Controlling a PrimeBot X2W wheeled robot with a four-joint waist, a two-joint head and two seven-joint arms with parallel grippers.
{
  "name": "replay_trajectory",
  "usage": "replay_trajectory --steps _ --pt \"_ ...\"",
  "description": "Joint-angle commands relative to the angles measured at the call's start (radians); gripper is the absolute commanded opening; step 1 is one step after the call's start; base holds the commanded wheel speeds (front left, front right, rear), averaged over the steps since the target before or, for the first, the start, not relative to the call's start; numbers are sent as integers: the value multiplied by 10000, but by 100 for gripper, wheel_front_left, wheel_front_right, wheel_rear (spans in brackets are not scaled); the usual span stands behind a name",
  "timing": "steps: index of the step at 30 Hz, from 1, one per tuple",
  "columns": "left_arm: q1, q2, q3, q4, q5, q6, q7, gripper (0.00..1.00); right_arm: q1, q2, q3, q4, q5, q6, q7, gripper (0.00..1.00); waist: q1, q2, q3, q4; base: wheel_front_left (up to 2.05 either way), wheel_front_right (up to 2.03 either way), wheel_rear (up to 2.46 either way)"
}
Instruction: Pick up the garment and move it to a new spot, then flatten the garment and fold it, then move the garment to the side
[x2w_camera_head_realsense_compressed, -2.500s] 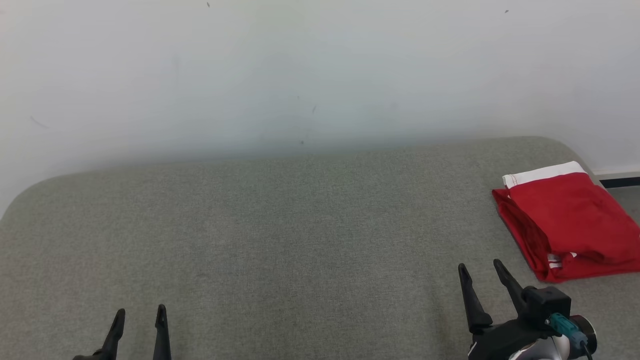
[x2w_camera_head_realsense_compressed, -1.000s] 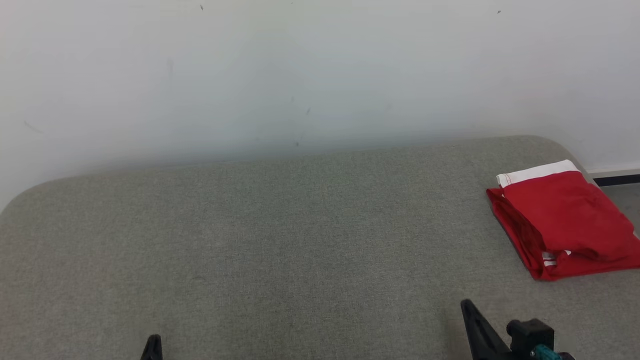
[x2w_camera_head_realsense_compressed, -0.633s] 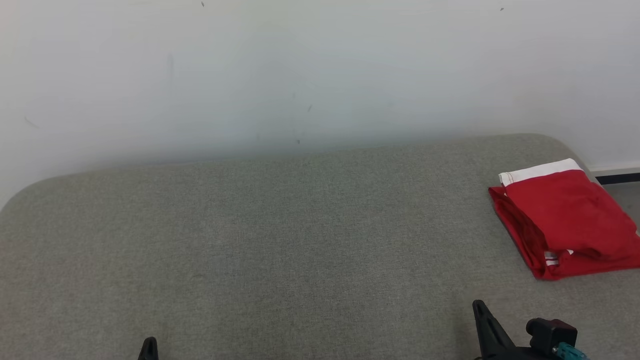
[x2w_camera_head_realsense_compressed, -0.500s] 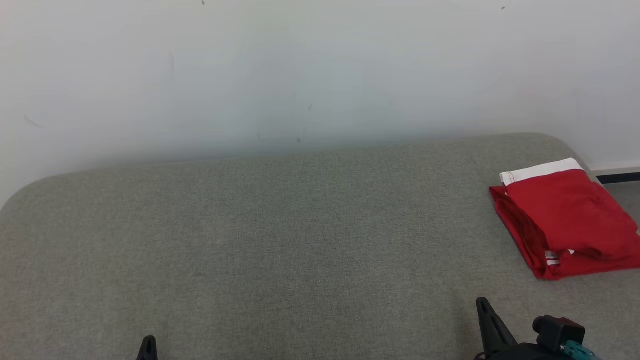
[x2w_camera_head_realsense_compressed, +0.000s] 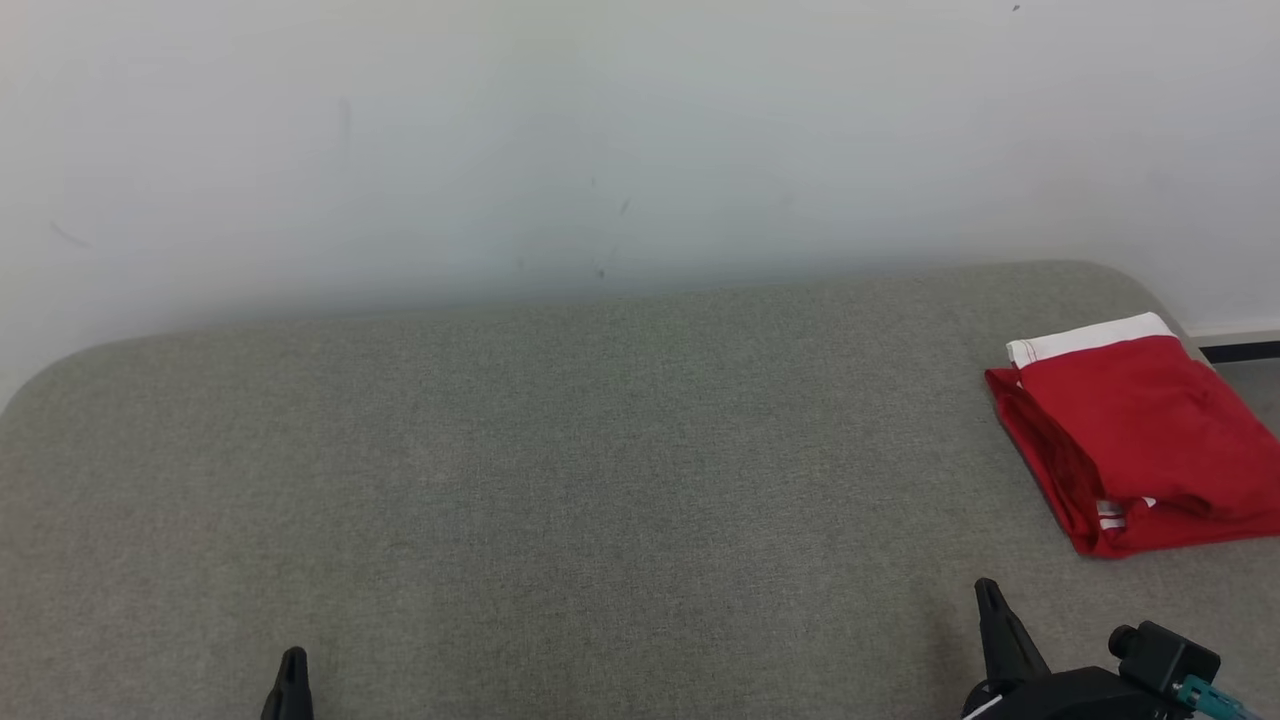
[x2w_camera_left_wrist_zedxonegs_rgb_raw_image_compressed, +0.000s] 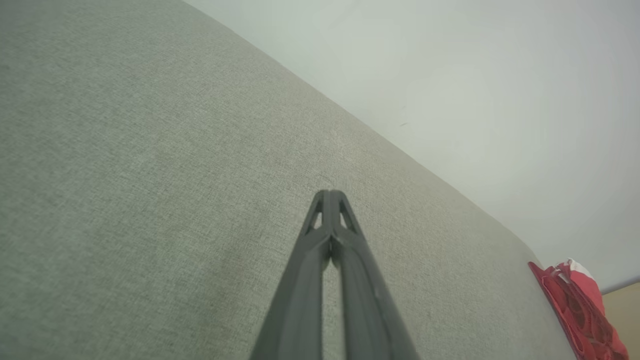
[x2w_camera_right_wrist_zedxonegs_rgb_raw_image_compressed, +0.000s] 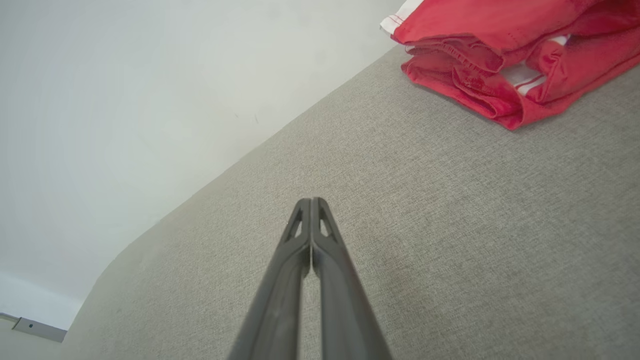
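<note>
The garment (x2w_camera_head_realsense_compressed: 1140, 440) is red with a white band, folded into a compact stack at the far right of the grey cushioned surface (x2w_camera_head_realsense_compressed: 560, 470). It also lies at the top right of the right wrist view as the folded garment (x2w_camera_right_wrist_zedxonegs_rgb_raw_image_compressed: 505, 60), and at the bottom right edge of the left wrist view as a red bundle (x2w_camera_left_wrist_zedxonegs_rgb_raw_image_compressed: 580, 310). My right gripper (x2w_camera_head_realsense_compressed: 990, 600) sits low at the lower right, short of the garment, its fingers pressed together and empty (x2w_camera_right_wrist_zedxonegs_rgb_raw_image_compressed: 311, 202). My left gripper (x2w_camera_head_realsense_compressed: 293, 665) peeks in at the lower left, shut and empty (x2w_camera_left_wrist_zedxonegs_rgb_raw_image_compressed: 330, 194).
A plain pale wall (x2w_camera_head_realsense_compressed: 600, 140) rises behind the cushion. The cushion's rounded right end sits just past the garment, with a dark baseboard (x2w_camera_head_realsense_compressed: 1240, 351) and floor beyond. Open grey fabric stretches left of the garment.
Both grippers went from open to shut and drew back toward the bottom edge of the head view. The garment stays folded at the right; the camera shifted slightly.
</note>
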Motion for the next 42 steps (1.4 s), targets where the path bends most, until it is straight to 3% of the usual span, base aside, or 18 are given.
replay_trajectory --steps 1,42 --pt "-340 61 47 -184 -515 -75 105 0 -274 19 -117 -244 503 -6 102 0 0 -1 18 10 0 0 0" --pt "-1013 103 182 -333 -5548 -319 1395 0 -321 183 -995 -1157 5304 -13 1274 0 0 -1 329 174 0 0 0"
